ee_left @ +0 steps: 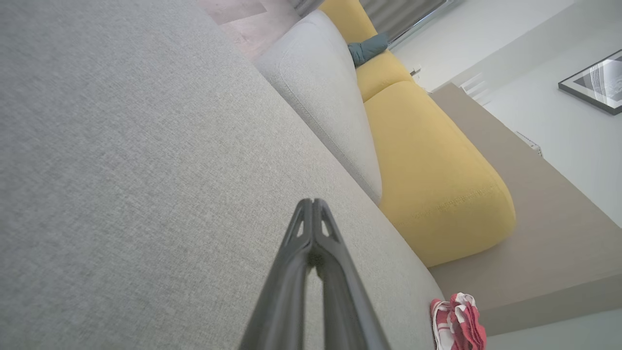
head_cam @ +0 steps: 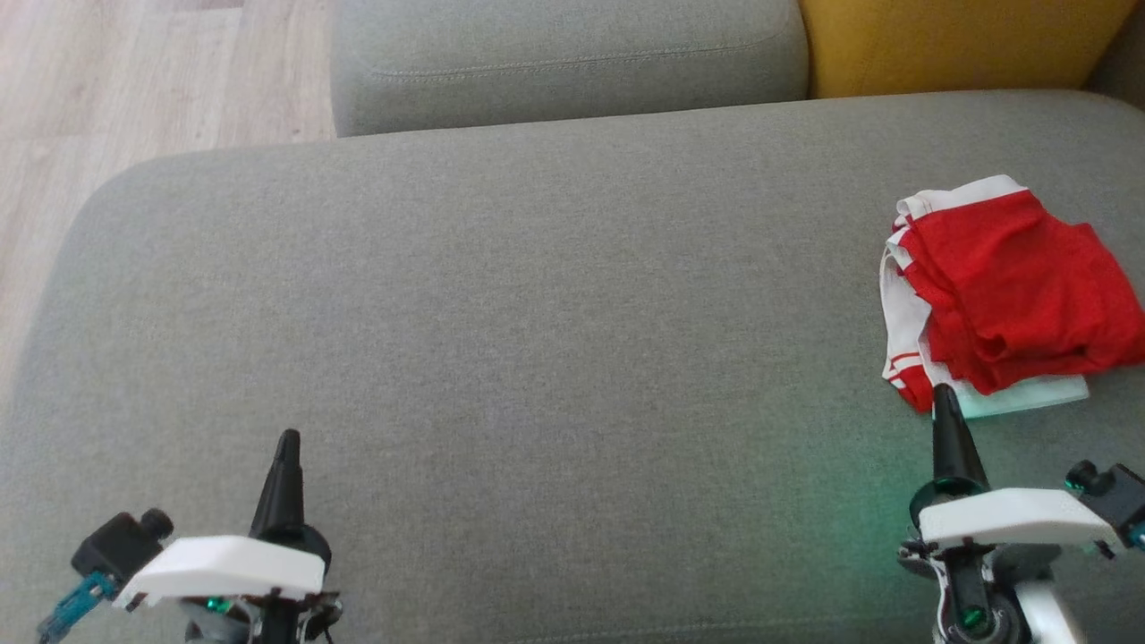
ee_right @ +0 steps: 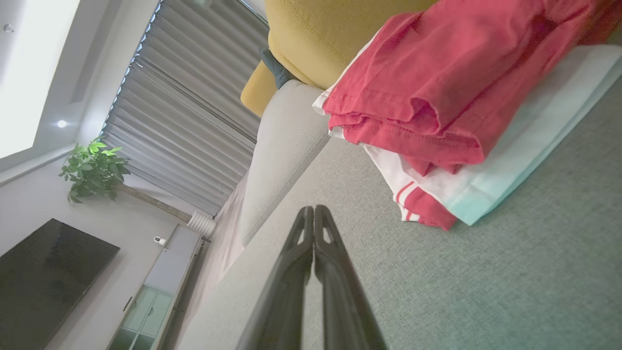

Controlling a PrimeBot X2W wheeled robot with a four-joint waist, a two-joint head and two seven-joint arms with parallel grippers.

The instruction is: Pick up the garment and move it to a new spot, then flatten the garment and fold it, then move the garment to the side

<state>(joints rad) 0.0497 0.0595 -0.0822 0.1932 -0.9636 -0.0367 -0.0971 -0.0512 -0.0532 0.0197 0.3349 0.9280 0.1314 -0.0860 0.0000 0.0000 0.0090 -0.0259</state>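
Near the seat cushion's (head_cam: 537,313) front edge, toward its left corner: left gripper (head_cam: 288,440), fingers pressed together, empty. Toward the front right: right gripper (head_cam: 941,394), likewise pinched closed on nothing, tips just short of the garment (head_cam: 1011,286). Lies folded, red and white, at the right edge. Beyond: grey back cushion (head_cam: 564,63), yellow cushion (head_cam: 957,45).

Left hand (head_cam: 288,440) and right hand (head_cam: 943,394): tapered black fingers (head_cam: 279,496), white wrist covers (head_cam: 228,568), black side blocks (head_cam: 121,541), green lights (head_cam: 972,617)
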